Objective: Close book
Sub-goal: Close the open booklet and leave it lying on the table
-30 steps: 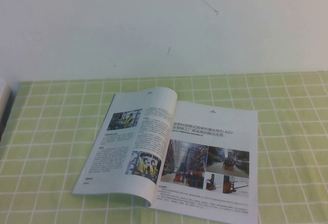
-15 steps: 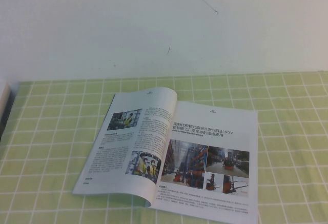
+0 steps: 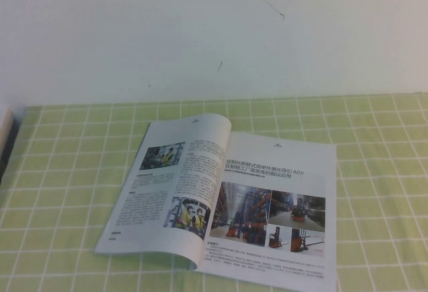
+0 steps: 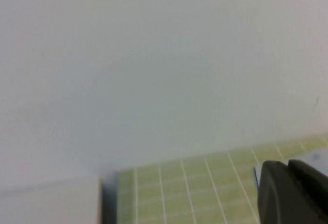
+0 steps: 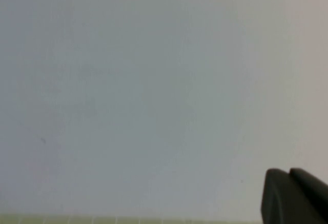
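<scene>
Book [image 3: 221, 205] lies open and face up on the green checked cloth [image 3: 60, 172], toward 6 o'clock in the high view. Its spine runs roughly from 1 to 7 o'clock. The page on the 9 o'clock side bows up near the spine, and the page on the 3 o'clock side lies flat. Both pages show photos and text blocks.

Left gripper [image 4: 294, 193] shows only in its own wrist view, as a dark body in front of the cloth and the white wall [image 3: 200, 31]. Cannot tell its grip state or whether it touches anything.

Right gripper [image 5: 294, 196] also shows only in its own wrist view, as a dark body against the wall with a thin strip of cloth. Grip state and contact likewise can't be told.

A pale object [image 3: 3, 131] sits at the cloth's 9 o'clock edge; cannot identify it.
</scene>
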